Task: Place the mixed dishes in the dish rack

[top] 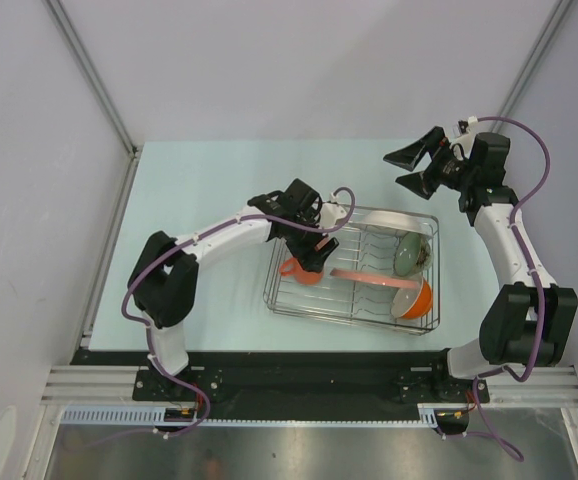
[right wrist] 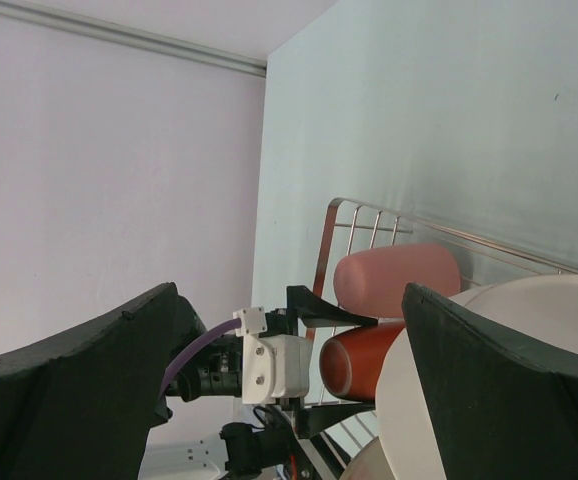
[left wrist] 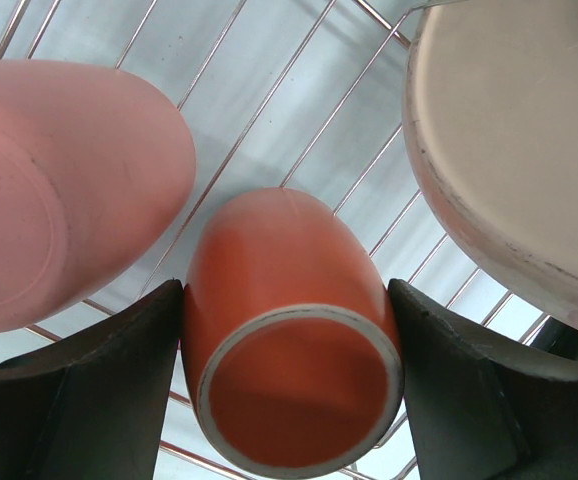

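My left gripper (top: 314, 258) is shut on the orange mug (left wrist: 289, 340), which stands upside down on the wires at the left end of the dish rack (top: 279, 300). The mug's base faces the left wrist camera, with a finger (left wrist: 109, 380) against each side. The pink tumbler (left wrist: 59, 190) stands upside down next to the mug. The white plate (top: 394, 220), sage-green bowl (top: 407, 255), orange bowl (top: 415, 300) and pink-and-cream plate (top: 374, 278) stand in the rack. My right gripper (top: 407, 168) is open and empty, above the table beyond the rack's far right corner.
The pale table (top: 199, 190) stretches left of and behind the rack. Grey walls enclose it on three sides. The right wrist view shows the left gripper (right wrist: 299, 370) holding the mug (right wrist: 359, 360) beside the tumbler (right wrist: 399, 278).
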